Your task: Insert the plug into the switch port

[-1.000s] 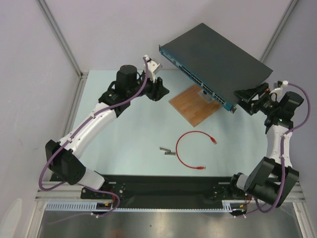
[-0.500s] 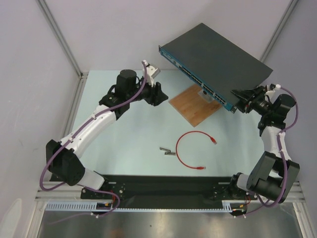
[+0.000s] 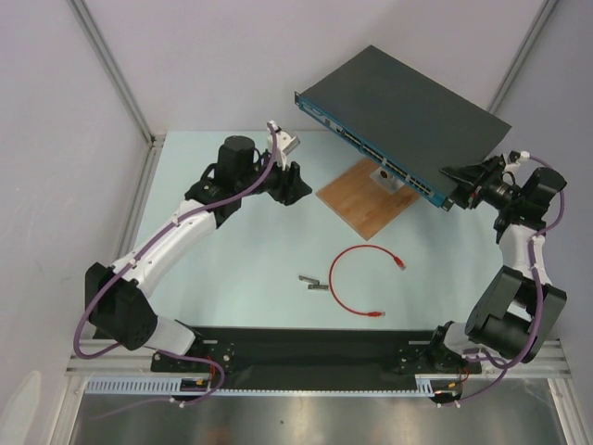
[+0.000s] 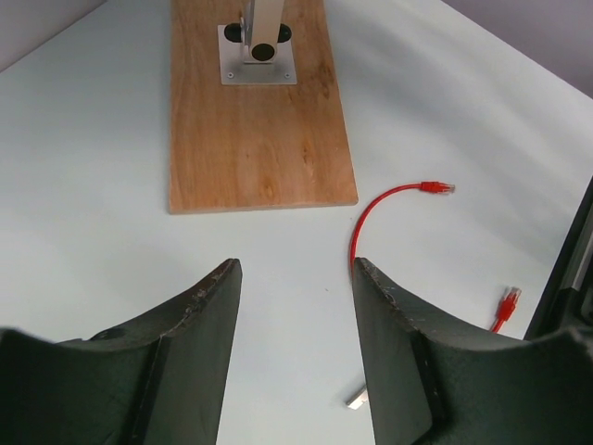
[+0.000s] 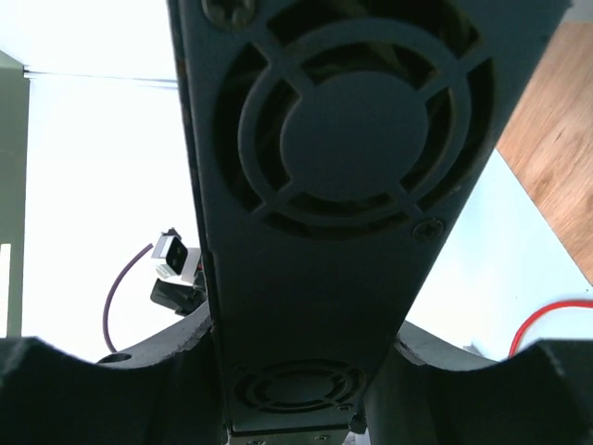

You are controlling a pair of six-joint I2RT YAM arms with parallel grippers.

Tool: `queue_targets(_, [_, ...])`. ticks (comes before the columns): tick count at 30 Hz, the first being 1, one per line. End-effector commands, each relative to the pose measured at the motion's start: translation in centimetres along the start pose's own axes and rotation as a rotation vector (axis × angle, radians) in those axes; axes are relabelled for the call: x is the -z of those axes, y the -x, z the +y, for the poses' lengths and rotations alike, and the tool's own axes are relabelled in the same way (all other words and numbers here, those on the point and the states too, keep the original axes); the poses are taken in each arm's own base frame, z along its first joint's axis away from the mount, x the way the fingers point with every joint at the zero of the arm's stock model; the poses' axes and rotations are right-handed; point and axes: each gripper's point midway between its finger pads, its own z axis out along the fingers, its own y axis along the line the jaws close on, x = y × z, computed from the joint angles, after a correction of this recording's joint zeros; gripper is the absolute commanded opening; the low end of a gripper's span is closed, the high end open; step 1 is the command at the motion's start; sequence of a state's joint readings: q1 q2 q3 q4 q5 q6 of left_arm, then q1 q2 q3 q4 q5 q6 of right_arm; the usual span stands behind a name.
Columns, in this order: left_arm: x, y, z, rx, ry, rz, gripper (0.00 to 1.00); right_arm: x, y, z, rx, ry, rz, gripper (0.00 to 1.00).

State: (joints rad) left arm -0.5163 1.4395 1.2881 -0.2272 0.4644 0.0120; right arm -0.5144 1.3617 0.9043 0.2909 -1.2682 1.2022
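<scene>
Right jaws pinched the switch (image 3: 408, 111) by 1 end only, so it could sag or twist. Left jaws hung spread, empty, the plug (image 3: 399, 262) at their 4 o'clock.

A pale teal table (image 3: 241, 250) lies inside a white-walled enclosure. Toward its far right a brown wooden board (image 3: 361, 199) lies flat, set at an angle. A small square metal plate (image 4: 257, 54) is screwed to the board's far end, and an upright post rises from it. Near the table's middle, two small grey metal pieces (image 3: 314, 282) lie just beside each other. A black base strip (image 3: 306, 345) runs along the near edge.
</scene>
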Motion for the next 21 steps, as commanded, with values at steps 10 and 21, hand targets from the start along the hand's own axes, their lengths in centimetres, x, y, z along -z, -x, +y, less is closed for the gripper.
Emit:
queue_targets(10, [1.1, -1.2, -0.5, -0.188, -0.063, 0.021, 0.59, 2.3, 6.8, 1.2, 0.356, -0.074, -0.208, 0.03])
queue_targets(21, [1.6, -7.7, -1.2, -0.335, -0.162, 0.187, 0.65, 2.9, 3.1, 0.2, 0.392, -0.176, -0.149, 0.92])
